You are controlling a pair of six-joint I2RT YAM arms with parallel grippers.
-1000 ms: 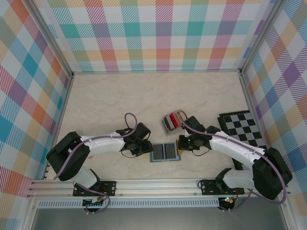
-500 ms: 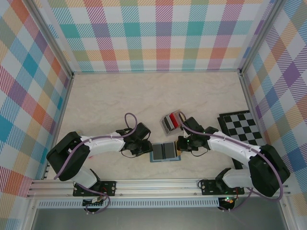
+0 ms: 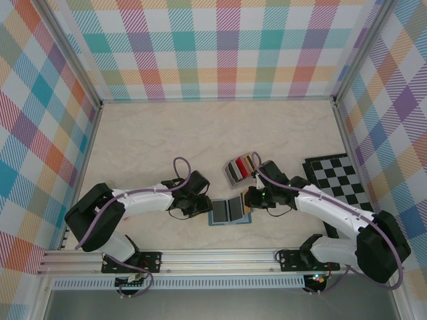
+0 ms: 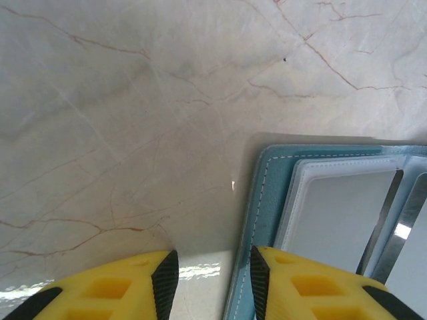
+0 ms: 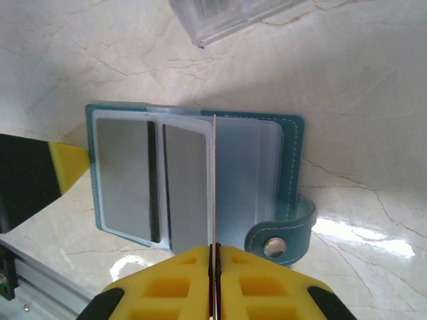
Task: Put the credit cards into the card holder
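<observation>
From above, the card holder (image 3: 227,212) lies open on the table (image 3: 153,147), close to the near edge and between my two grippers. My left gripper (image 3: 202,208) is at its left side and my right gripper (image 3: 248,200) at its right side. The rack (image 3: 239,170) with more cards stands just on the far side. Compared with one second ago, my right wrist has moved a little to the left, and the right half of the holder now looks lifted instead of flat. I think the card begins to push into a slot.

In the left wrist view, my left gripper (image 4: 207,273) is released, with nothing between the jaws. One finger (image 4: 293,287) lies over the left border of the holder (image 4: 267,200), probably to steady it.

In the right wrist view, my right gripper (image 5: 215,257) is clenched on one card (image 5: 215,180). I see only its thin edge, so I cannot tell the colour. It stands upright over the middle of the holder (image 5: 290,167), beside two grey cards (image 5: 123,173) already in their pockets.
</observation>
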